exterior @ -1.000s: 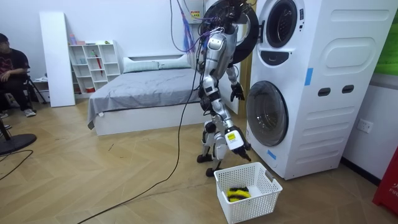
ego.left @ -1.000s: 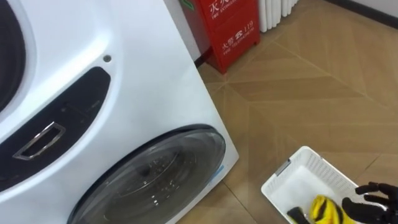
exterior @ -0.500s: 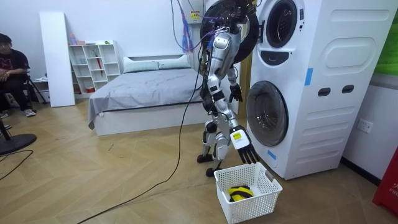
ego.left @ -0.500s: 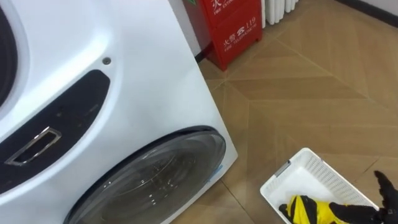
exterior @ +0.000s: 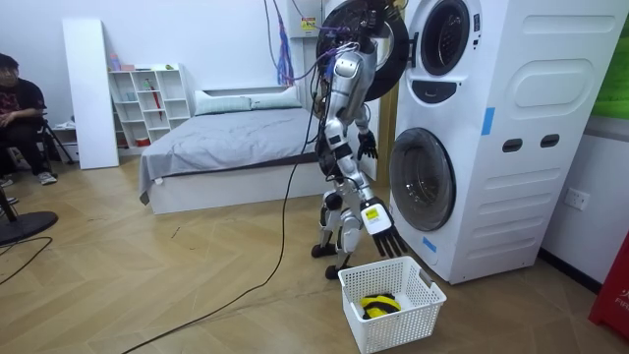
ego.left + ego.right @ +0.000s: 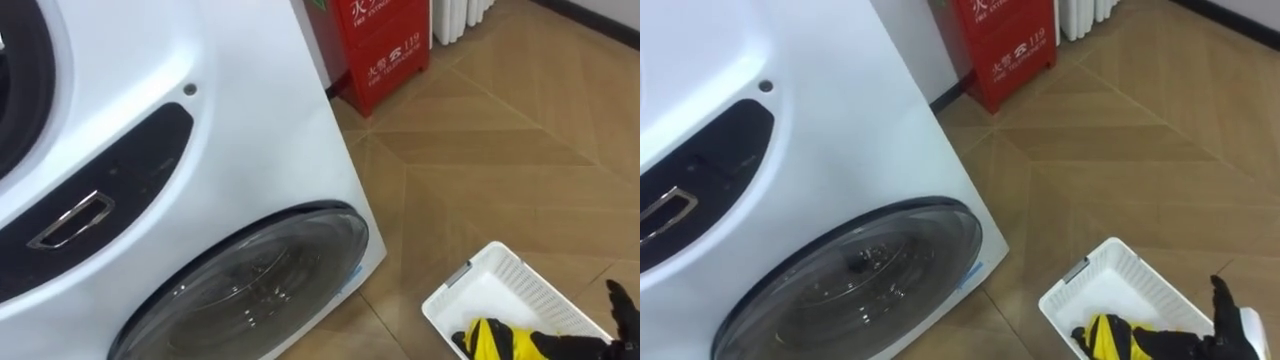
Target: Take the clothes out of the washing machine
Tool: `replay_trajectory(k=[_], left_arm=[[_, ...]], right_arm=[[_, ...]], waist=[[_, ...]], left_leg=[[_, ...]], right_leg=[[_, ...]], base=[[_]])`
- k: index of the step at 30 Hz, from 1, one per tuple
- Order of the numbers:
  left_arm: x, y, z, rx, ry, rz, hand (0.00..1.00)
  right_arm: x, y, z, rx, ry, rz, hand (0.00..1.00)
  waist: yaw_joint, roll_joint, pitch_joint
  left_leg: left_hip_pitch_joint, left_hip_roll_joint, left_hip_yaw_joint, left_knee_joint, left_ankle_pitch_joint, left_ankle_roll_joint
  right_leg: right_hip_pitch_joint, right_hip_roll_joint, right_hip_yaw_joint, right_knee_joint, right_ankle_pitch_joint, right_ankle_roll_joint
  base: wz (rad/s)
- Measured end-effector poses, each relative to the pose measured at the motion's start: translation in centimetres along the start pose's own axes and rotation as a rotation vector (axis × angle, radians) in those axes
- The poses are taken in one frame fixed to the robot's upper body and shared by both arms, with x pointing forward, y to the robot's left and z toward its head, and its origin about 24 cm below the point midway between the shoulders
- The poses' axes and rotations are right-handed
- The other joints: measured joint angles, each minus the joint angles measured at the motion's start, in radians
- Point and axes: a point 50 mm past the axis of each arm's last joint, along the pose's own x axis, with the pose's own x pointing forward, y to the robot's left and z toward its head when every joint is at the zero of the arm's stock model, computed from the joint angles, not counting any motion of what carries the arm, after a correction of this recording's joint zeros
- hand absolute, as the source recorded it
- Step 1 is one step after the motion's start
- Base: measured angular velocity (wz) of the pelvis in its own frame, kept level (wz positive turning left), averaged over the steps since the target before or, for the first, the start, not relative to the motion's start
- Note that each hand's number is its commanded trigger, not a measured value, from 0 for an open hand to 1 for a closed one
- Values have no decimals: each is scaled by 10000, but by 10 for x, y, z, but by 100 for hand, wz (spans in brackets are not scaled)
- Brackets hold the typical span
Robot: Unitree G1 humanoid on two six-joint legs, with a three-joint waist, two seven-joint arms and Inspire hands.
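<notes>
yellow-and-black clothes in white basket, right hand just above, fingers straight

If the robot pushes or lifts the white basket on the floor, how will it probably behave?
The basket looks like thin plastic mesh, so it is probably light and may flex slightly. It holds little, a yellow and black cloth, so a push would likely slide it easily over the smooth wooden floor.
</notes>
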Motion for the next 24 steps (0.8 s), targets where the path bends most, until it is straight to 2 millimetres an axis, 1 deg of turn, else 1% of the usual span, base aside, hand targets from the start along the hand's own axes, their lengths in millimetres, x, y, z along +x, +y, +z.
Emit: replay_trajectory(k=[2, 4, 6, 7, 8, 9, 10, 11, 12, 13, 14, 15, 16, 18, 19, 21, 22, 23, 24], left_arm=[[0, 1, 0, -50, 23, -45, 0], [0, 0, 0, -48, -1, -131, 0], [0, -1, 0, -52, -6, -281, 0], [-1, -1, 0, -61, -53, -303, 0], [-1, -2, 0, 14, -96, -316, 0], [-1, -1, -1, 9, -70, -308, 0], [-1, -2, -3, 17, 3, -318, 0], [-2, -2, -4, 81, 34, -329, 0], [-2, -2, -4, 148, 29, -338, 0], [-2, -2, -5, 340, 34, -340, 0], [-3, -3, -8, 508, 60, -318, 0], [-3, -4, -8, 539, 77, -336, 0], [-5, -7, -13, 456, 183, -380, 0], [-7, -11, -17, 339, 298, -438, 0], [-8, -11, -19, 317, 357, -438, 0], [-10, -13, -25, 117, 578, -295, 0], [-9, -13, -25, 8, 630, -254, 0], [-9, -13, -24, -126, 645, -197, 0], [-9, -13, -25, -268, 673, -135, 0]], right_arm=[[-5, 0, -13, -205, 352, 230, 0], [-9, 0, -21, -333, 587, 334, 0], [-14, -1, -31, -412, 850, 432, 0], [-20, -2, -43, -406, 1200, 535, 0], [-26, 2, -53, -376, 1555, 766, 0], [-29, 6, -57, -320, 1728, 896, 0], [-33, 14, -64, -301, 2079, 1218, 0], [-39, 23, -73, -245, 2453, 1638, 0], [-42, 27, -76, -213, 2638, 1844, 0], [-49, 35, -84, -174, 2995, 2277, 0], [-54, 44, -88, -64, 3232, 2722, 0], [-57, 47, -91, -33, 3376, 2920, 0], [-60, 53, -95, 153, 3709, 3270, 0], [-68, 61, -105, 709, 4428, 3724, 0], [-70, 63, -106, 805, 4558, 3816, 0], [-75, 69, -111, 925, 4944, 4182, 0], [-77, 71, -114, 976, 5080, 4243, 0], [-81, 74, -117, 1100, 5325, 4370, 0], [-83, 76, -119, 1162, 5457, 4448, 0]], waist=[[26, 29, -22], [61, 20, -21], [216, 7, -13], [264, -49, 15], [315, -120, 25], [357, -168, 20], [399, -272, 13], [440, -400, -30], [449, -460, -45], [564, -638, -99], [705, -808, -94], [771, -887, -114], [900, -1014, -92], [1132, -1272, -78], [1150, -1335, -98], [1202, -1573, -66], [1256, -1634, -66], [1401, -1704, -47], [1444, -1863, 24]], left_leg=[[258, 42, -49, -17, 2, -2], [449, 68, -47, -35, 2, -2], [654, 153, -165, -47, 2, -2], [861, 164, -325, -70, 1, -4], [1042, 162, -536, -108, 2, -3], [1126, 164, -724, -120, 2, -3], [1276, 182, -999, -129, 2, -4], [1365, 214, -1086, -124, 5, -8], [1410, 239, -1104, -132, 5, -9], [1496, 301, -1165, -168, 5, -9], [1579, 361, -1316, -186, 3, -23], [1606, 394, -1372, -182, 16, -43], [1703, 434, -1536, -189, 35, -70], [1958, 481, -1969, -253, 37, -75], [1983, 489, -2050, -265, 37, -76], [2105, 533, -2377, -310, 40, -81], [2129, 534, -2414, -314, 40, -82], [2258, 533, -2445, -353, 40, -82], [2320, 534, -2455, -366, 40, -82]], right_leg=[[354, -12, -144, -134, -6, -15], [607, -9, -190, -208, -11, -23], [906, -36, -359, -368, 1, -43], [1197, -70, -514, -454, -13, -57], [1443, -75, -613, -545, -21, -67], [1559, -88, -686, -575, -45, -77], [1822, -100, -849, -725, -51, -90], [2045, -156, -1097, -828, -65, -113], [2177, -168, -1224, -909, -66, -117], [2377, -178, -1449, -1074, -48, -137], [2620, -156, -1632, -1318, 23, -152], [2744, -148, -1707, -1461, 77, -159], [3043, -151, -1921, -1728, 143, -163], [3571, -144, -2272, -2164, 194, -147], [3700, -145, -2382, -2294, 209, -137], [4178, -142, -2743, -2807, 333, -115], [4280, -140, -2810, -2933, 364, -112], [4530, -141, -2936, -3143, 409, -102], [4644, -147, -2995, -3219, 416, -99]], base=[[12], [8], [13], [29], [29], [25], [37], [47], [58], [53], [46], [41], [49], [62], [56], [51], [36], [21], [22]])
